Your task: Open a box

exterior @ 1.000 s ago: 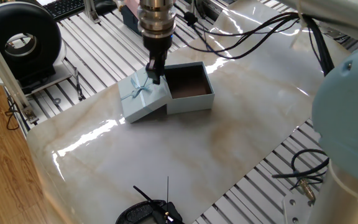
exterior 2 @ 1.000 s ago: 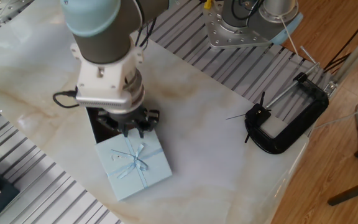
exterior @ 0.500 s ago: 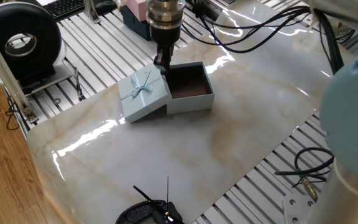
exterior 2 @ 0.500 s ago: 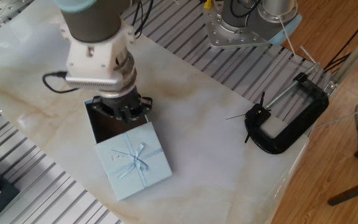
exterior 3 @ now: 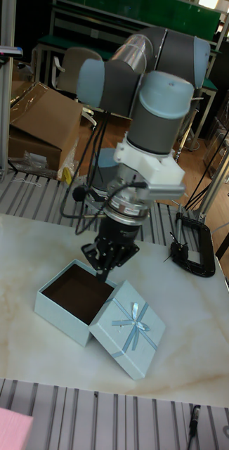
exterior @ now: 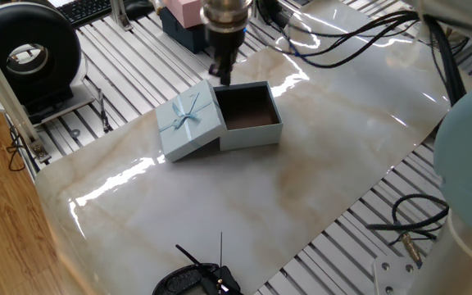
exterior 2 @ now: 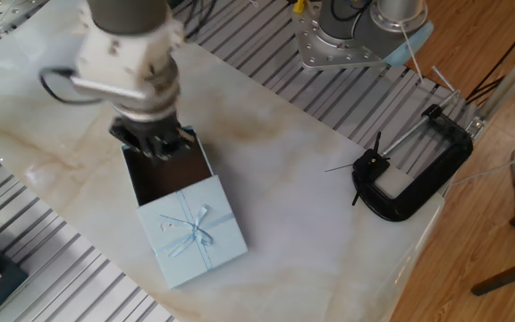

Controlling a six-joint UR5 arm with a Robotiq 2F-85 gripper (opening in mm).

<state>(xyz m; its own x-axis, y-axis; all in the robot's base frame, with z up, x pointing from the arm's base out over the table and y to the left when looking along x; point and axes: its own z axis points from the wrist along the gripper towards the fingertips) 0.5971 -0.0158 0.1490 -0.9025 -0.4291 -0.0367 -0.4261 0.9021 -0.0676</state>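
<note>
The pale blue box (exterior: 252,135) stands uncovered on the marble tabletop, its dark brown inside (exterior 2: 164,174) showing. Its lid (exterior: 188,123) with the ribbon bow leans tilted against one side of the box, also seen from above (exterior 2: 192,237) and from the front (exterior 3: 128,329). My gripper (exterior: 222,75) hangs just above the box's far rim, apart from both lid and box (exterior 3: 69,292). Its fingers (exterior 3: 104,271) are closed and hold nothing. From the other side the gripper (exterior 2: 156,148) covers the box's far corner.
A black C-clamp (exterior 2: 409,174) lies at the table's edge. A pink box (exterior: 185,10) on a dark base sits behind the marble sheet. A black spool (exterior: 27,53) stands on the slatted surface to the left. The arm's base (exterior 2: 347,31) is bolted at the far side.
My gripper has risen and drawn back from the lid's edge toward the far side of the box. Lid and box have stayed where they were.
</note>
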